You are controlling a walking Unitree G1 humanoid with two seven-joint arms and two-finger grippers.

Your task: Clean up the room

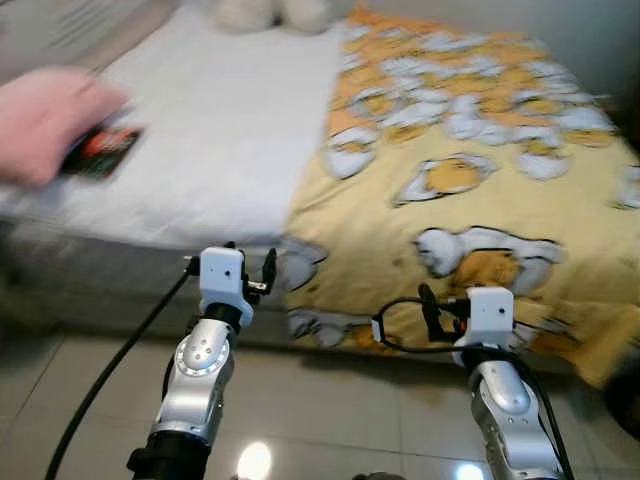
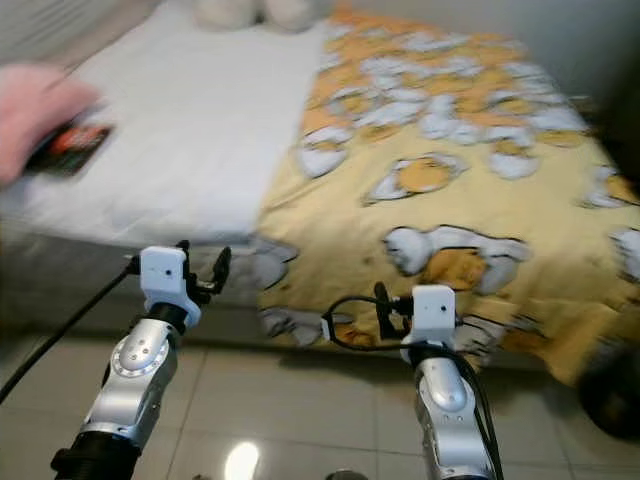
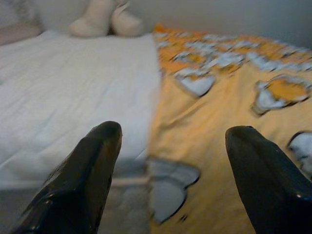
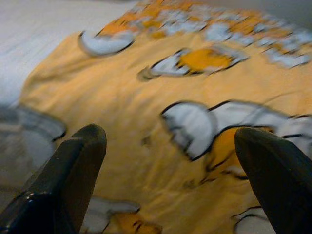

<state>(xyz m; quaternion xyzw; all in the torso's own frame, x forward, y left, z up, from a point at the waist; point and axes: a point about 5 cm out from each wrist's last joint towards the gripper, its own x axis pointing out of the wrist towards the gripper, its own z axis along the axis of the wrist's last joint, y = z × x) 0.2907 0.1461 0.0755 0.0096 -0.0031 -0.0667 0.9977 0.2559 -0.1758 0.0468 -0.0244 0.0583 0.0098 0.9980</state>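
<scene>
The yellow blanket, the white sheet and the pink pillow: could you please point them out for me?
yellow blanket [image 1: 470, 130], left eye view, its patterned top.
white sheet [image 1: 225, 130], left eye view, its bare middle.
pink pillow [image 1: 45, 120], left eye view, its top.

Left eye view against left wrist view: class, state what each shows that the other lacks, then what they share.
Left eye view alone: a pink pillow beside a dark and red object on the white sheet, both silver arms with the left gripper and right gripper near the bed edge, and the tiled floor.
Left wrist view alone: the left gripper's two black fingers close up, spread apart.
Shared: the white sheet, the yellow patterned blanket, and the pale plush shapes at the bed's far end.
</scene>
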